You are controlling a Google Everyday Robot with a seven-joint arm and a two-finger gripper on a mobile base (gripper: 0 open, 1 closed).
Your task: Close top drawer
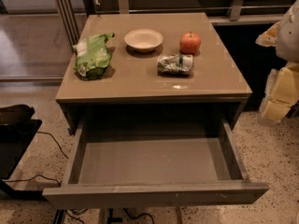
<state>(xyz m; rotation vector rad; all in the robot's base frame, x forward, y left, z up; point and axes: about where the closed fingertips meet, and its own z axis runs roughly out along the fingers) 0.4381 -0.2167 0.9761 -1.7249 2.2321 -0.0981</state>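
The top drawer (pixel 154 195) is pulled far out of the cabinet toward me. It is a wide, shallow grey-taupe box with a plain flat front panel, and its inside (pixel 154 160) holds nothing. My gripper (pixel 279 94) shows as white and yellow parts at the right edge of the camera view. It hangs above the floor beside the cabinet's right side, apart from the drawer and well above the tabletop's height.
On the glossy taupe tabletop (pixel 140 80) lie a green chip bag (pixel 93 55), a white bowl (pixel 143 39), a red apple (pixel 190 42) and a crumpled packet (pixel 175 64). A black stand (pixel 14 139) with cables is on the floor at the left.
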